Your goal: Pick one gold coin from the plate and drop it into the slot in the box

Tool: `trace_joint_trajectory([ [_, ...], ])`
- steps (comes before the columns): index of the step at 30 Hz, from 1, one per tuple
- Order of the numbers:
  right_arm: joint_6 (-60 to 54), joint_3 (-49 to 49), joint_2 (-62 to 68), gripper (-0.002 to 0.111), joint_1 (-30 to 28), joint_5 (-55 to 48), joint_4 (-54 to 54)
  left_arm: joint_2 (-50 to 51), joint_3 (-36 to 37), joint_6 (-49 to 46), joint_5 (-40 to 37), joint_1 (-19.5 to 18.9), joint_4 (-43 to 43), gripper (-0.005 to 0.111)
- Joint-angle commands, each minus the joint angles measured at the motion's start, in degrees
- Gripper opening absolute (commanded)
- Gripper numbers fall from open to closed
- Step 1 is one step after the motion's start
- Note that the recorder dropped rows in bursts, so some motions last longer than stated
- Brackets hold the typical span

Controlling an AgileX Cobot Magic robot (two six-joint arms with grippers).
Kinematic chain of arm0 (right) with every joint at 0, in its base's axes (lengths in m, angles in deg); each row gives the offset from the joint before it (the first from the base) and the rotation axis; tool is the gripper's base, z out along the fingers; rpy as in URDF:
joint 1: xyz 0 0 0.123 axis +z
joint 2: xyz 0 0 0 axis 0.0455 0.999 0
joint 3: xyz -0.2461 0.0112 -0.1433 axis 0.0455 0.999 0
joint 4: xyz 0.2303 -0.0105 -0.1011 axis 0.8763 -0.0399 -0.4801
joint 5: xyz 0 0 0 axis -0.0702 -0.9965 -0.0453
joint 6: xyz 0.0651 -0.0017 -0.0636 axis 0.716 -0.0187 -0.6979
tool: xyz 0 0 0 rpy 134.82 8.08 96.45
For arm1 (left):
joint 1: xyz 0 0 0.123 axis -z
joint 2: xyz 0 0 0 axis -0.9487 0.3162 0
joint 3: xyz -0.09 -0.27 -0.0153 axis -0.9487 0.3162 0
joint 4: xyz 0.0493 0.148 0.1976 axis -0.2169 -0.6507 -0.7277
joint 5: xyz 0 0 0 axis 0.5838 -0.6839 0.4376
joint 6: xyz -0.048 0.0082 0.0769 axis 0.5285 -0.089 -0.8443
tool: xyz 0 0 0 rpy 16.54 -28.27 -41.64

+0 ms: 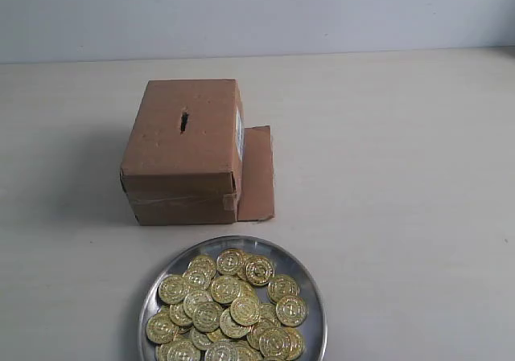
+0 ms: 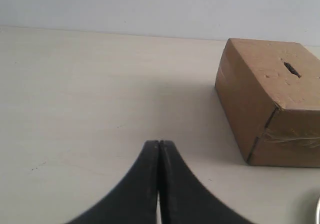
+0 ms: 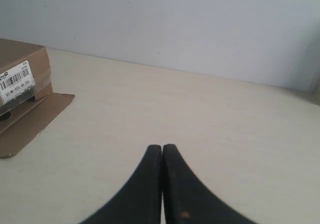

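Note:
A round silver plate (image 1: 309, 295) sits at the near edge of the table, heaped with several gold coins (image 1: 227, 289). Behind it stands the brown cardboard box (image 1: 185, 164) with a dark slot (image 1: 184, 121) in its top, a white side label (image 1: 239, 133) and a loose flap (image 1: 257, 174) lying out to the right. Neither arm shows in the exterior view. My left gripper (image 2: 159, 143) is shut and empty over bare table, the box (image 2: 260, 99) and slot (image 2: 291, 69) off to one side. My right gripper (image 3: 162, 146) is shut and empty, with the label (image 3: 15, 82) and flap (image 3: 30, 121) beyond.
The light tabletop (image 1: 402, 160) stretches around the box and plate, and a pale wall (image 1: 257, 11) rises behind it. A sliver of the plate's rim (image 2: 317, 211) shows at the edge of the left wrist view.

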Motion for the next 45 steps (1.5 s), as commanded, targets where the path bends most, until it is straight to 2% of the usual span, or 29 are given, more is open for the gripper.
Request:
trace_joint_trajectory([
  [1, -0.1, 0.3, -0.4, 0.000, -0.2, 0.5, -0.2, -0.3, -0.1, -0.3, 0.6, 0.0, 0.4, 0.000],
  [37, -0.2, 0.3, -0.4, 0.000, -0.2, 1.5, -0.2, -0.3, -0.1, -0.3, 0.6, 0.0, 0.4, 0.000],
  [41, 2.8, 0.3, -0.4, 0.000, -0.2, 2.8, 4.7, -0.3, -0.1, -0.3, 0.6, 0.0, 0.4, 0.000],
  [45, 2.8, 0.3, -0.4, 0.000, -0.2, 2.9, 5.2, -0.3, -0.1, -0.3, 0.6, 0.0, 0.4, 0.000],
])
